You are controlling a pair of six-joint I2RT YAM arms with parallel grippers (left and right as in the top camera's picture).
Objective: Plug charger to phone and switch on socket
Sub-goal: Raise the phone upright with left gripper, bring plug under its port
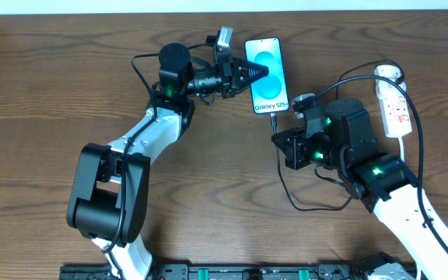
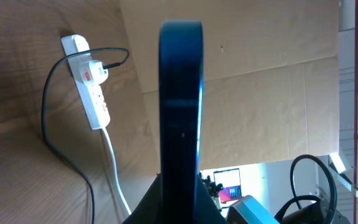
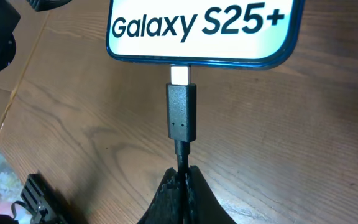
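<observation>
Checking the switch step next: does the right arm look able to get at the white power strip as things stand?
Probably yes, once freed: the narrow white power strip lies in the open close beside the right arm, but its fingers are shut on the thin black charger cable.

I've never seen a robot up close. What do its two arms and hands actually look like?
The left arm and right arm match: smooth white shells between chunky black joints, small green lights glowing on them, thin black wires looping alongside. The left hand and right hand are black, with two tapering, wedge-shaped fingers.
</observation>
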